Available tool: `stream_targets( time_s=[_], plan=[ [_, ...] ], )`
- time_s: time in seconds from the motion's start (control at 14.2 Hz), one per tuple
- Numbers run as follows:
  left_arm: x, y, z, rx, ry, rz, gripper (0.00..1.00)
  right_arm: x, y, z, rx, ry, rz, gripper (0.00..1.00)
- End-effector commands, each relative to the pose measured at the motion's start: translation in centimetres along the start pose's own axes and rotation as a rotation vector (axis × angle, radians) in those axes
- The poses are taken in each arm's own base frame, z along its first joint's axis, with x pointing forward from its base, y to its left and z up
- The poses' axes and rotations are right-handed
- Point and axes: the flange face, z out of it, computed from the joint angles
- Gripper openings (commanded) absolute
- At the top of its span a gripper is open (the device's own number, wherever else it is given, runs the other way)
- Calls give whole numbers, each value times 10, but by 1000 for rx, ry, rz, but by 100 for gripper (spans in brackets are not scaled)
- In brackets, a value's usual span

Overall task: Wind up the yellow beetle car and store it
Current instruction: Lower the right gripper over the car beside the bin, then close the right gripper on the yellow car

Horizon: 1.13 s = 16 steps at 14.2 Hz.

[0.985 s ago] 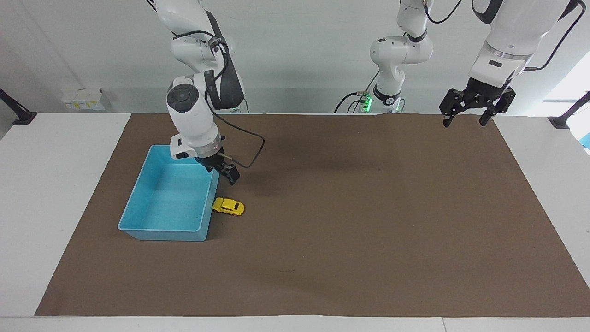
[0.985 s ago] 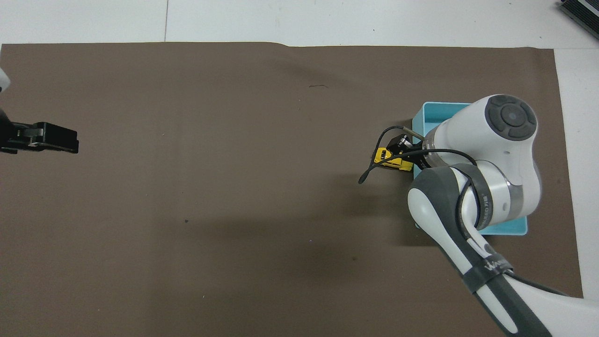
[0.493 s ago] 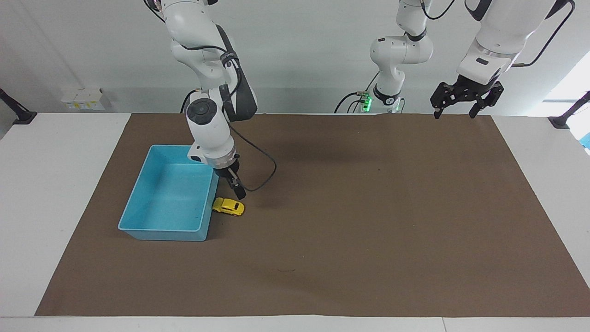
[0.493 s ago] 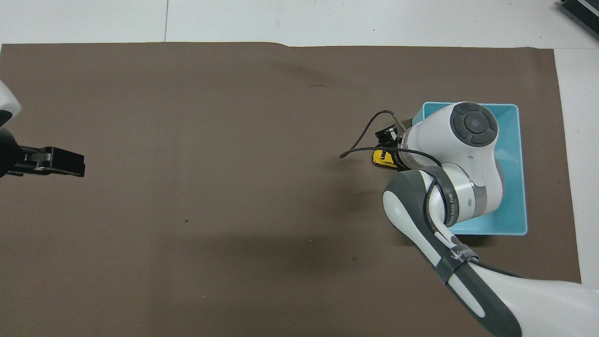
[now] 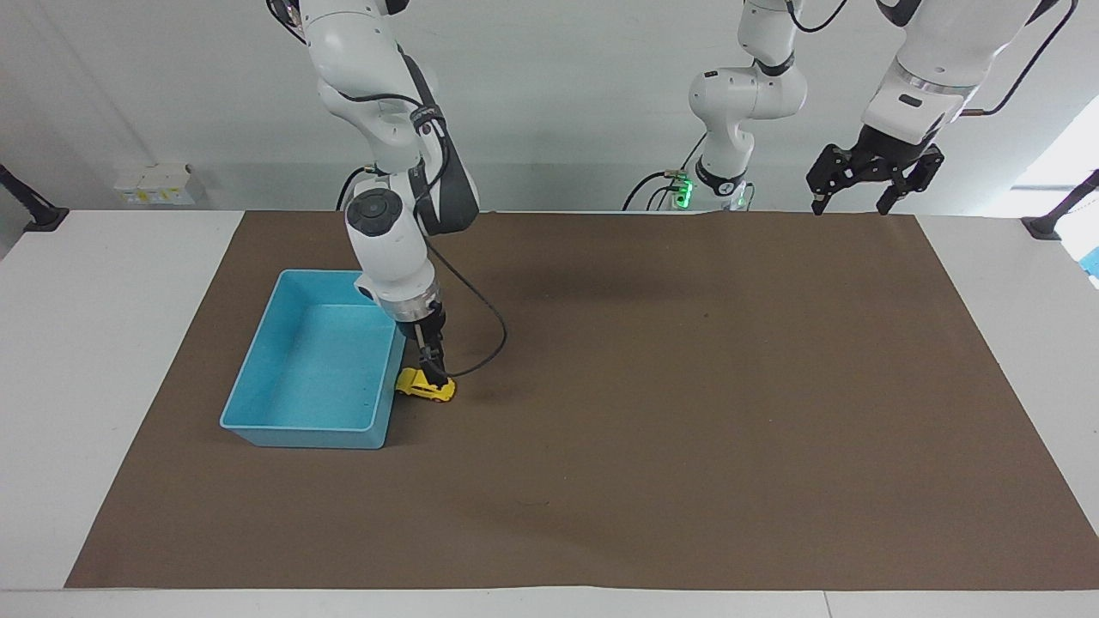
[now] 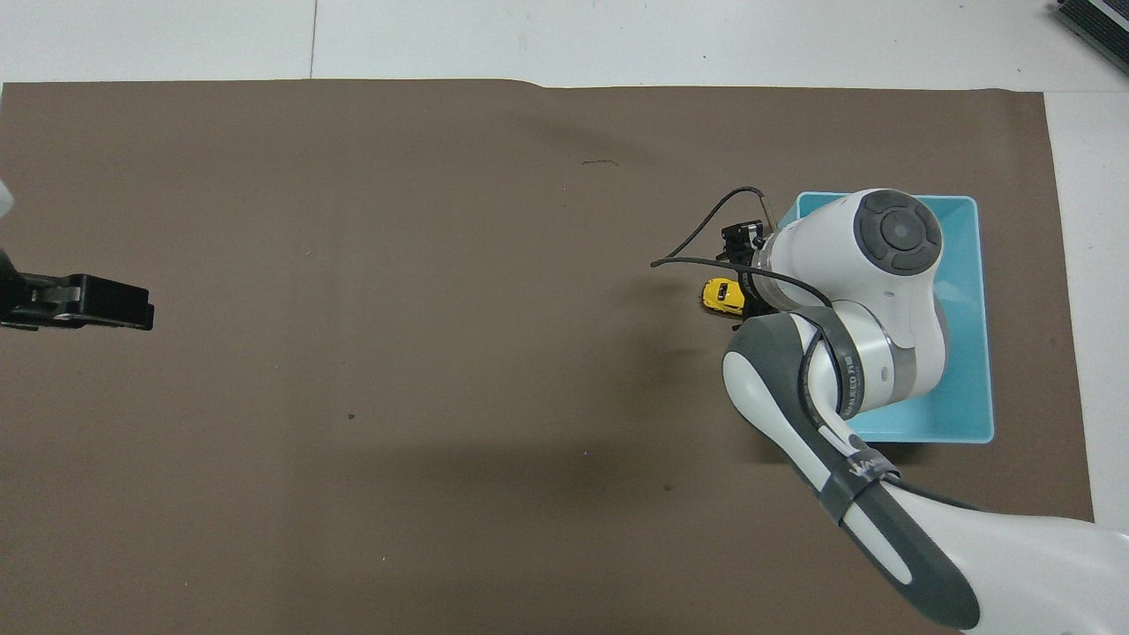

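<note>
Near the bench's right-arm end, the yellow beetle car (image 5: 425,385) sits beside the blue tray (image 5: 258,400), lengthwise along the bench, directly under the open right end effector (image 5: 432,367); the left end effector (image 5: 874,174) waits open, well apart.

Access around the blue tray (image 5: 258,378)

The yellow beetle car (image 5: 425,385) sits just beside the tray wall, blocking approach there; the right gripper (image 5: 434,371) occupies the space above it. Away from the tray, the brown mat (image 5: 687,412) lies open.

a robotics lab: two white arms (image 5: 386,215) over a mat-covered table (image 5: 129,275).
</note>
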Motion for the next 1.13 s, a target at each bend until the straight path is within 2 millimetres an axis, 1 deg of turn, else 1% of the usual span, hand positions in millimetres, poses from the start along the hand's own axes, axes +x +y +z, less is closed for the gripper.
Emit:
stream_targets(
  time_s=[0.0, 0.07, 0.28, 0.35, 0.42, 0.56, 0.63, 0.77, 0.84, 0.91, 0.99, 1.06],
  plan=[
    [-3, -3, -5, -29, 27, -14, 100, 10, -7, 17, 3, -11, 48, 100],
    [-4, -5, -4, -28, 19, -17, 100, 12, -11, 22, 27, -13, 69, 100],
    [-5, -6, -3, -28, 18, -19, 100, 14, -11, 39, 17, -12, 131, 100],
    [-4, -5, -3, -28, 21, -19, 100, 22, -11, 46, 9, -11, 144, 100],
    [-4, -4, -4, -27, 21, -14, 100, 30, -11, 49, 10, -11, 155, 100],
    [-4, 0, -3, -26, 15, -5, 100, 36, -11, 51, 27, -11, 166, 100],
    [-5, 0, -3, -26, 10, -6, 100, 36, -10, 52, 24, -11, 168, 100],
    [-5, -5, -3, -26, 10, -14, 100, 36, -9, 54, 22, -10, 168, 92],
    [-5, -7, -3, -26, 9, -17, 100, 36, -9, 55, 21, -10, 168, 84],
    [-5, -9, -3, -26, 9, -22, 100, 36, -9, 55, 21, -10, 168, 73],
    [-5, -9, -3, -26, 9, -22, 100, 36, -8, 55, 19, -10, 170, 67],
    [-5, -9, -3, -26, 9, -20, 100, 35, -8, 55, 19, -12, 170, 58]
  ],
)
